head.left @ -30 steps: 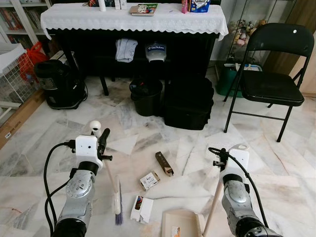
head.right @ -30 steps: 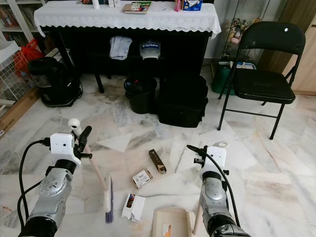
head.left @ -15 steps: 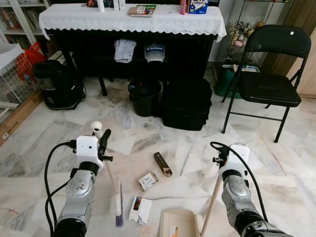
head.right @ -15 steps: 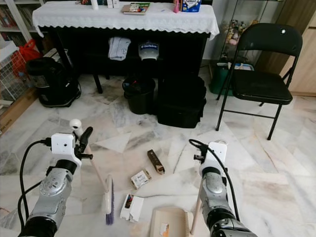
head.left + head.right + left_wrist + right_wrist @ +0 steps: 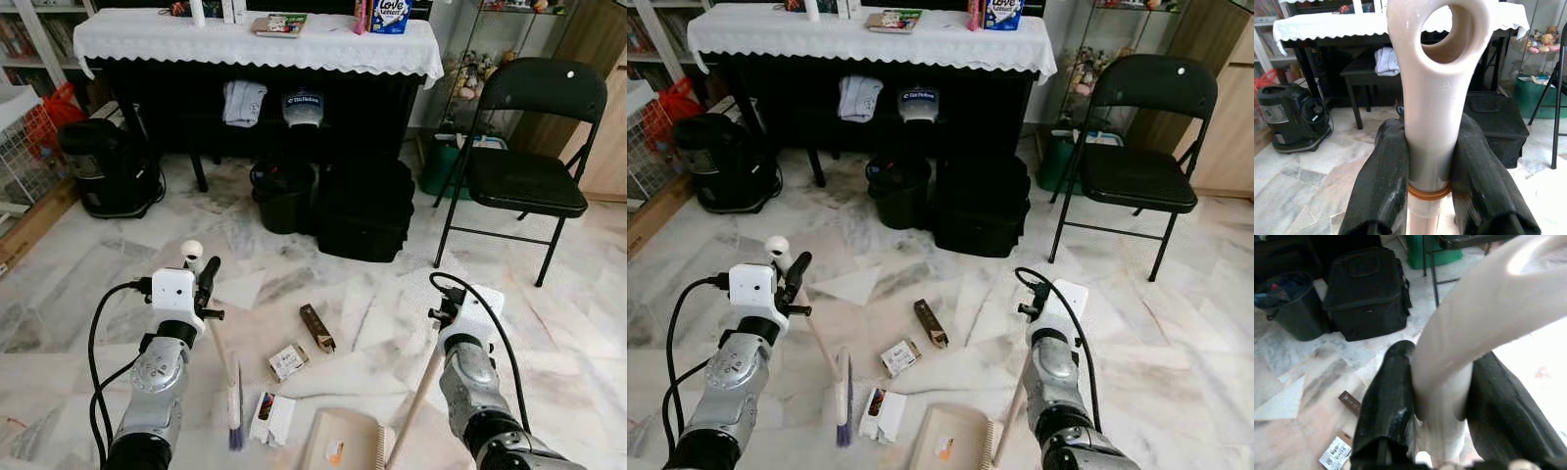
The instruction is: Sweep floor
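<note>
My left gripper (image 5: pixel 204 285) is shut on the cream broom handle (image 5: pixel 1436 98) just below its ring end. The broom (image 5: pixel 233 406) slants down to its purple-bristled head on the marble floor. My right gripper (image 5: pixel 1442 396) is shut on the pale dustpan handle (image 5: pixel 416 406). The beige dustpan (image 5: pixel 338 446) rests on the floor between my arms. Litter lies ahead of it: a brown box (image 5: pixel 316 327), a small white box (image 5: pixel 287 361) and a flattened white carton (image 5: pixel 267 419) beside the broom head.
A black bag (image 5: pixel 367 206) and black bucket (image 5: pixel 282 194) stand before the cloth-covered table (image 5: pixel 255 44). A vacuum cleaner (image 5: pixel 113 166) is at the left. A black folding chair (image 5: pixel 529 166) and a green bin (image 5: pixel 441 166) are at the right.
The whole picture has shifted a little, so the camera moved. Both grippers keep their holds, and the broom and dustpan stay about where they were beside the litter.
</note>
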{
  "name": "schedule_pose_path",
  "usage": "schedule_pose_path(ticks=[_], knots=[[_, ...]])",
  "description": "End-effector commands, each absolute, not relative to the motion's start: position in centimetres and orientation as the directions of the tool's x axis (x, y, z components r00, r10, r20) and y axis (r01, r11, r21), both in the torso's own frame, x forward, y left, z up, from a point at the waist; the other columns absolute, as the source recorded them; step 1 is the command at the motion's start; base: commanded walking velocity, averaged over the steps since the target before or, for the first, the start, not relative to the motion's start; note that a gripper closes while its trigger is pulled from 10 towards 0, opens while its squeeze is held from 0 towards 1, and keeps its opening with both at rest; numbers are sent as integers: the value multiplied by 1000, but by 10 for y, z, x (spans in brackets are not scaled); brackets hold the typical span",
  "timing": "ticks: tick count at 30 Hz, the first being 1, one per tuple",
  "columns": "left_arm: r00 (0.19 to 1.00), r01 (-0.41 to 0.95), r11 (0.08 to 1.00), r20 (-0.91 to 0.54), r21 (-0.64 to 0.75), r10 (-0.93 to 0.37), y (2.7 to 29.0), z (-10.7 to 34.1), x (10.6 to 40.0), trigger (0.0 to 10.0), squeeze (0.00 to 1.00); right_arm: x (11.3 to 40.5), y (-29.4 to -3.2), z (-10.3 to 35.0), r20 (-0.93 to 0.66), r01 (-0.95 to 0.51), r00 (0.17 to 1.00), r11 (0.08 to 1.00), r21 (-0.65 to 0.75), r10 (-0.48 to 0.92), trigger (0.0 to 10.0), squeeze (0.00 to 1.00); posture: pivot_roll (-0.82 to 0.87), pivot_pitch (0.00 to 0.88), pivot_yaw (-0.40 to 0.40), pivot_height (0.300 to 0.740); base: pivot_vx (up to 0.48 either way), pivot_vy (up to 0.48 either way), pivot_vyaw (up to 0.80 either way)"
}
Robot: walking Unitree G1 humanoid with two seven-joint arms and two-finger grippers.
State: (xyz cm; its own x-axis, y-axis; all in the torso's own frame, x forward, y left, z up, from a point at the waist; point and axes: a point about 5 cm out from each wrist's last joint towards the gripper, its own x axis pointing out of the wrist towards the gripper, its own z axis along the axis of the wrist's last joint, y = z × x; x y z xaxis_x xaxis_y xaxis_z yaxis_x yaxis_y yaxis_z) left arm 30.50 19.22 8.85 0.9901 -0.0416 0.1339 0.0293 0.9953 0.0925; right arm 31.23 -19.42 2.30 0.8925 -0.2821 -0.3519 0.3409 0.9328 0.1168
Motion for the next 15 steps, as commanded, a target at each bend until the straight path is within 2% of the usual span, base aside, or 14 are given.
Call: schedule_pose_path(ticks=[1,10,15], knots=[[981,31,996,186,87,-47,193,101,308,10000,0,293,-175,-6,-528,393,819,891,228,-226,10000,0,150,44,14,740,0,0,0],[980,33,996,192,88,-49,193,103,309,10000,0,295,-176,-4,-518,401,822,887,229,-237,10000,0,149,44,15,740,0,0,0],[975,21,996,220,90,-41,195,110,310,10000,0,303,-182,9,-422,388,861,902,188,-282,10000,0,147,45,15,740,0,0,0]])
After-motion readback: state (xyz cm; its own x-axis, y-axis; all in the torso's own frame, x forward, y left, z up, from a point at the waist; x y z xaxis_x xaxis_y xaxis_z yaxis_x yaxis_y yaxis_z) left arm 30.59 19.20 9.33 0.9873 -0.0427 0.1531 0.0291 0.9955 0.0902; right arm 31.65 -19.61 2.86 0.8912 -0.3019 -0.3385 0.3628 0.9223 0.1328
